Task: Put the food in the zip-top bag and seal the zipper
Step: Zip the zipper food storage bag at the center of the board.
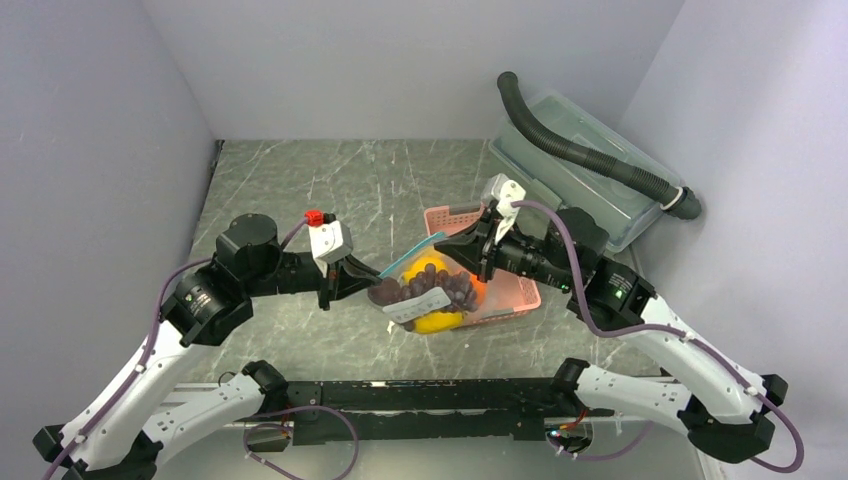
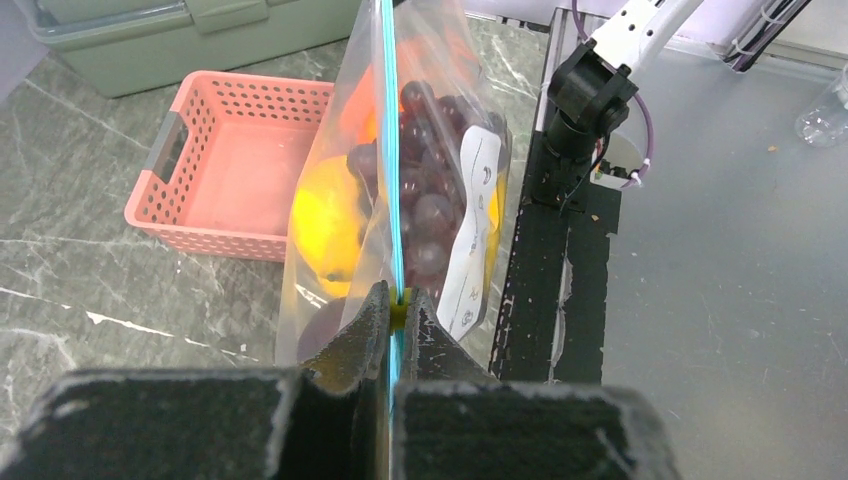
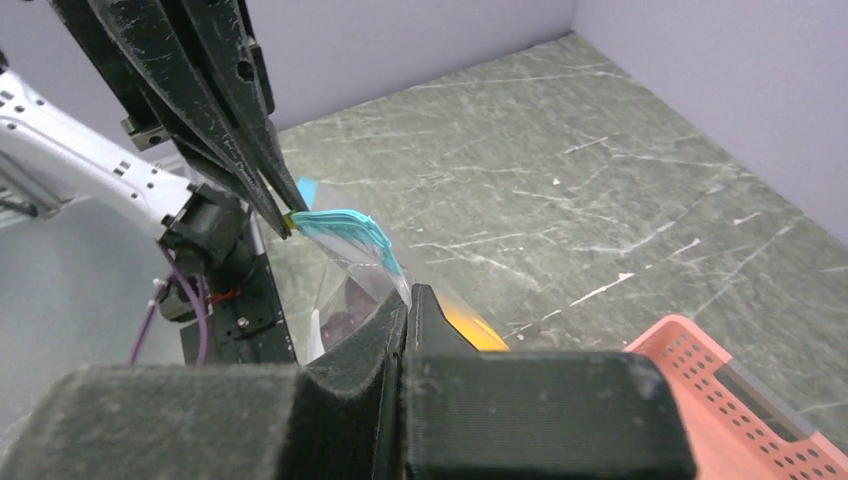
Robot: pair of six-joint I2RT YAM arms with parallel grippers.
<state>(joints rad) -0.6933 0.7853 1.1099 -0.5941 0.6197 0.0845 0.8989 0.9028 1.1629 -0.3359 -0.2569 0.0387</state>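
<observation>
The clear zip-top bag (image 1: 425, 300) hangs stretched between both grippers, just above the table. Inside it I see the food: dark purple grapes (image 2: 430, 190), yellow fruit (image 2: 325, 225), something orange (image 2: 355, 110) and a dark reddish round fruit (image 2: 325, 325). The blue-teal zipper (image 2: 390, 150) runs straight away from my left gripper (image 2: 400, 297). That gripper is shut on the strip's near end, with a small yellow piece pinched between its tips. My right gripper (image 3: 409, 292) is shut on the bag's other top corner, where the zipper (image 3: 345, 225) ends. In the top view the left gripper (image 1: 370, 276) and right gripper (image 1: 442, 243) face each other.
A pink slotted basket (image 1: 505, 290) stands right behind the bag, under the right arm. A large clear lidded box (image 1: 590, 175) with a black hose (image 1: 590, 160) lying over it sits at the back right. Grey walls close in three sides.
</observation>
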